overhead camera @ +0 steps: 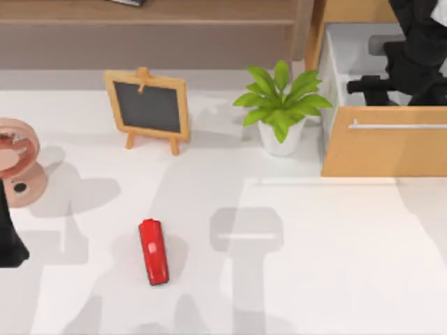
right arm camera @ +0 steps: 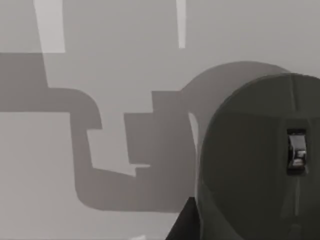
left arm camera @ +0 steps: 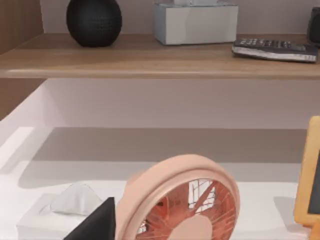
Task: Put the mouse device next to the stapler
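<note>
A: Stapler [overhead camera: 154, 252]?
B: Lying on the table [overhead camera: 335, 265], left of centre.
A: Mouse device [right arm camera: 260, 160]?
B: Sitting right beneath the right wrist camera. Jaw state: cannot tell, either arm.

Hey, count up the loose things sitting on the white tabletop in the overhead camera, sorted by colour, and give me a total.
Red: 1, the stapler
Pink: 1, the round fan
Green: 1, the potted plant
Wood-framed black: 1, the little chalkboard easel
Total: 4
The dark mouse is not counted; it lies inside the open drawer.
</note>
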